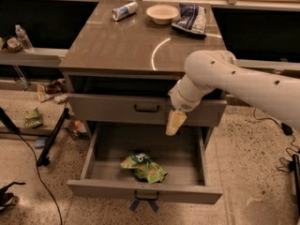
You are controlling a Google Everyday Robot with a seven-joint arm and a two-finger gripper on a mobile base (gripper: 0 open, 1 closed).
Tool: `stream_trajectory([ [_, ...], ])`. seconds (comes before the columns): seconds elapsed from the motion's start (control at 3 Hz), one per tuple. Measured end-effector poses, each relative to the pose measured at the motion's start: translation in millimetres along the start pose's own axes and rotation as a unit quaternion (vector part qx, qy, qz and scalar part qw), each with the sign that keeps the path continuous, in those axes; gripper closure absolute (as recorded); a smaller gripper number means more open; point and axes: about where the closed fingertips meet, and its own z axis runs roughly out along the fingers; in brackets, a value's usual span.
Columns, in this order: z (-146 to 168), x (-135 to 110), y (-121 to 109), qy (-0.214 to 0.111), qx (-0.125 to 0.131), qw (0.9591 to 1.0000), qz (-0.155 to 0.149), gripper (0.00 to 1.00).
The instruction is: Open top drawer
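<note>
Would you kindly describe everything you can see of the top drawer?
The top drawer is wide and shallow, with a plain flat grey-beige front and a small dark bar handle at its centre. It sits just under the countertop and looks pulled out slightly, with a dark gap above its front. The tool hangs in front of its lower edge, right of the handle; whether they touch is unclear.

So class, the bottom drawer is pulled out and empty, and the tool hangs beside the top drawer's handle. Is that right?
Not quite. The bottom drawer is pulled out but not empty: a green snack bag lies in it, as the camera view shows. The tool does hang beside the handle of the top drawer.
</note>
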Motion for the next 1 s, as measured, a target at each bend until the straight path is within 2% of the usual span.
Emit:
stream_trajectory([
  [0.67, -3, 3, 16, -0.007, -0.011, 0.9999, -0.003, 0.63],
  [1.0, -11, 1, 17, -0.007, -0.013, 0.9999, -0.003, 0.95],
])
